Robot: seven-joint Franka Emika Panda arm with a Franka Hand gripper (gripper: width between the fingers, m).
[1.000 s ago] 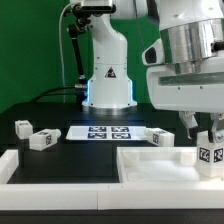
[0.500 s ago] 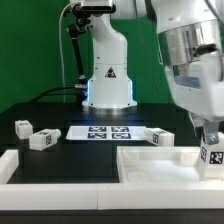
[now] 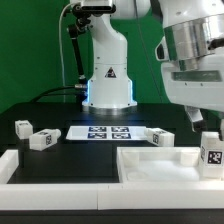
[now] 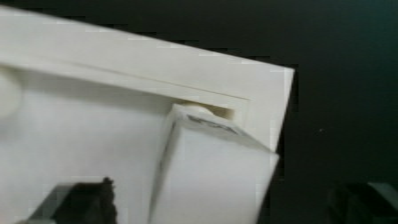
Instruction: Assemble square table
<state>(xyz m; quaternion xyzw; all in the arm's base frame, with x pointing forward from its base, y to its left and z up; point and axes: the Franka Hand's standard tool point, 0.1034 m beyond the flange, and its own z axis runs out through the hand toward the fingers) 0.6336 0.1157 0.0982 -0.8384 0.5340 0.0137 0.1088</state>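
In the table top's [image 3: 150, 166] corner, at the exterior view's right, one leg [image 3: 211, 152] stands upright. The hand [image 3: 207, 124] hovers right above it, fingers [image 4: 80, 200] spread apart, clear of the leg on both sides. A second leg [image 3: 160, 137] lies just behind the top, and two more legs [image 3: 40, 139] lie well off toward the exterior view's left.

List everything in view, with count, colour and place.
table top: one, white, rimmed face up, front, toward the exterior view's right
upright leg: one, white, tagged, standing in the top's corner
loose legs: three, white, tagged; two on the exterior view's left, one beside the marker board
marker board: one, white, black tags, centre
rail: one, white, along the front
robot base: one, white, behind
fingers: two, dark, open, either side of the upright leg
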